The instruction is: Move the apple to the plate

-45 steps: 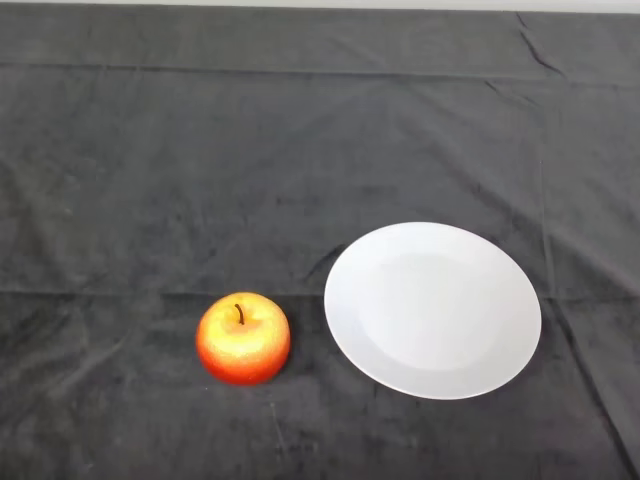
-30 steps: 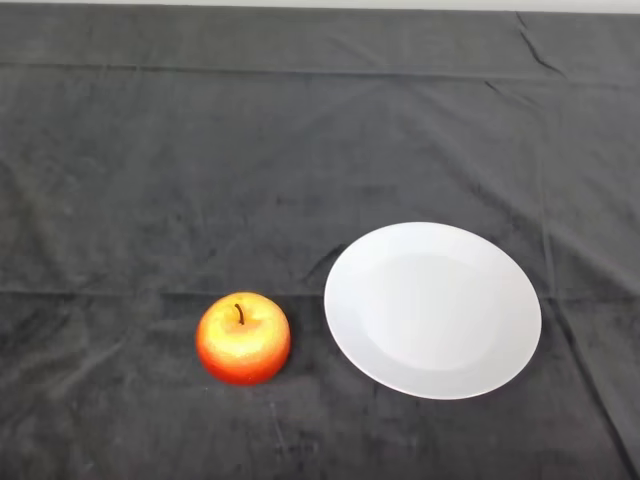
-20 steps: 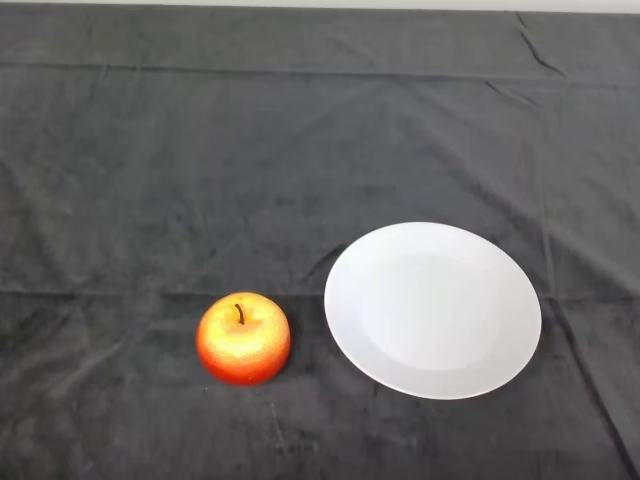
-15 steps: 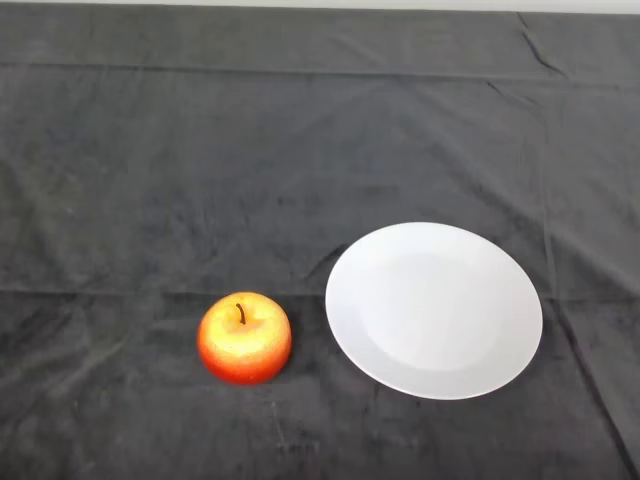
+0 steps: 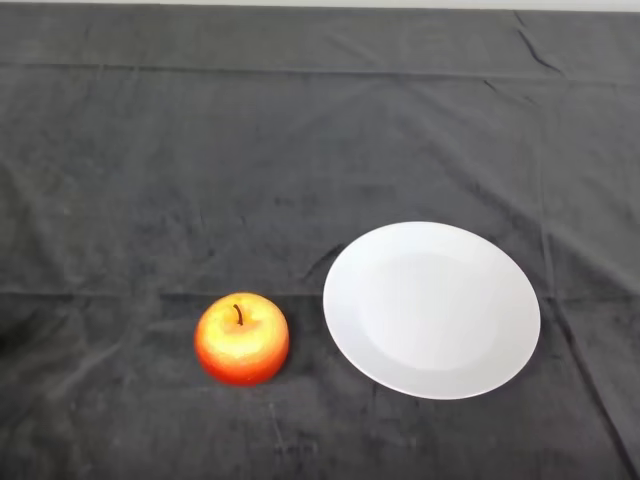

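apple and plate are being shown apart
the apple is sitting stem-up on the cloth-covered surface, just left of the white plate.

Robot's body out of view.

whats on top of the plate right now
Nothing: the white plate shows a bare surface all the way to its rim. The apple sits apart on the dark cloth, to the plate's left. What lies beneath the plate is covered.
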